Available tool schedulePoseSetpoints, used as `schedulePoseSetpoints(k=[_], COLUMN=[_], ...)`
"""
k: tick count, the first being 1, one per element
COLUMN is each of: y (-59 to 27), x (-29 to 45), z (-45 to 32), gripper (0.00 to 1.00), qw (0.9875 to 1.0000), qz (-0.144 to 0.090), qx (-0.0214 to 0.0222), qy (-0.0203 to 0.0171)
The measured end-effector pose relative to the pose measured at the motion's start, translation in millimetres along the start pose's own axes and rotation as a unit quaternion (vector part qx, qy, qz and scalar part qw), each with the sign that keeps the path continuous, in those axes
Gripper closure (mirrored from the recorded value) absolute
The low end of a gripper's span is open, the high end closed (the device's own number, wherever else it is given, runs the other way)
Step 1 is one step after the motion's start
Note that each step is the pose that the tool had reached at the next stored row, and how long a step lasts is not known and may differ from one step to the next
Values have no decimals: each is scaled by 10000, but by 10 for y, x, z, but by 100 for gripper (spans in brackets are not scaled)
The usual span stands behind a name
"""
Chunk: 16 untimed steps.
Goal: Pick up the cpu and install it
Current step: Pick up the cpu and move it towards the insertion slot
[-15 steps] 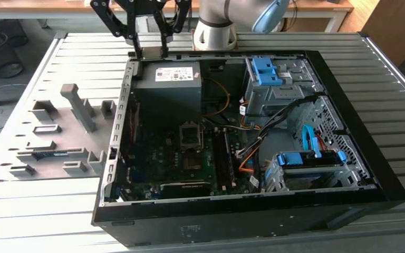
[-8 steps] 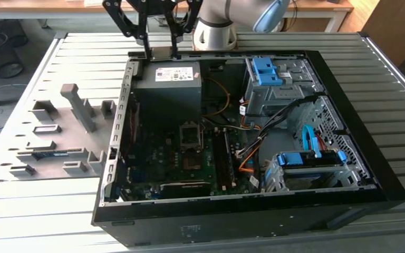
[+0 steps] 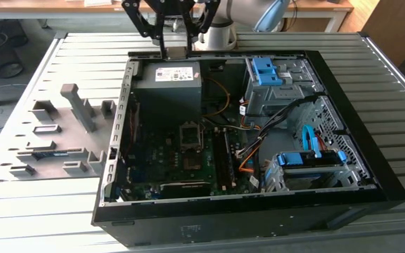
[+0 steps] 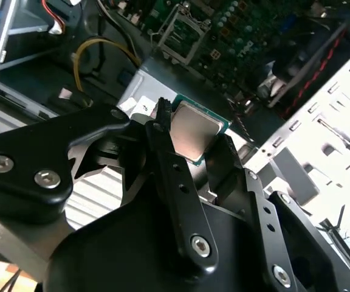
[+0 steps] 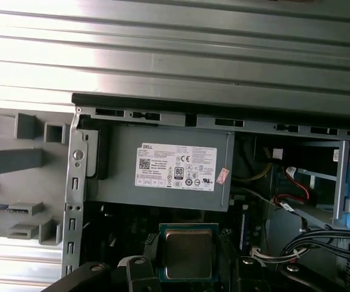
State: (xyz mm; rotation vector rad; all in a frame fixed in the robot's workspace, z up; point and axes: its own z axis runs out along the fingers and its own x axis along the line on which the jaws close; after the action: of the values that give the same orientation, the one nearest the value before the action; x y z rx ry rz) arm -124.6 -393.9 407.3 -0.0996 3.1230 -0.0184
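The cpu (image 4: pixel 193 131), a small square chip with a dull silver face and green edge, is pinched between my gripper's black fingers (image 4: pixel 163 146). My gripper (image 3: pixel 176 51) hangs over the back edge of the open computer case (image 3: pixel 360 137), above the grey power supply (image 3: pixel 167 79). In the first wrist view the cpu (image 5: pixel 188 254) shows face-on between the fingers, with the power supply (image 5: pixel 163 170) beyond it. The dark square socket frame (image 3: pixel 190 134) lies on the motherboard in the middle of the case, well apart from the gripper; the socket frame (image 4: pixel 178 30) stands open.
A grey parts fixture (image 3: pixel 55 132) with upright holders lies on the slatted table at the exterior view's left. A green memory stick (image 3: pixel 48 154) rests in it. Blue drive brackets (image 3: pixel 266 71), cables and a drive cage (image 3: pixel 308 163) fill the case's right side.
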Motion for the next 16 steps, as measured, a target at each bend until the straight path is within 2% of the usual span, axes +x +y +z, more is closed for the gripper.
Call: schedulePoseSetpoints(k=[3,4,5,7,8,9,11,14,16], y=[-5,-7,-8,-7,-8,-9,-13,-30,-38], x=[-86,-103,-110,-114,-118,-120,-119,-118,-118], z=[6,8,11,16,20,27,39,47,60], gripper=[53,53,53,53,53,53,53,53,53], qw=[10000,10000,10000,9997,9995,9995,9995,9997,9999], qz=[0,0,2,9,11,11,12,24,121], qx=[-1,-13,-74,-249,-310,-319,-309,-233,-58], qy=[2,2,-3,-13,-18,-20,-17,-14,-10])
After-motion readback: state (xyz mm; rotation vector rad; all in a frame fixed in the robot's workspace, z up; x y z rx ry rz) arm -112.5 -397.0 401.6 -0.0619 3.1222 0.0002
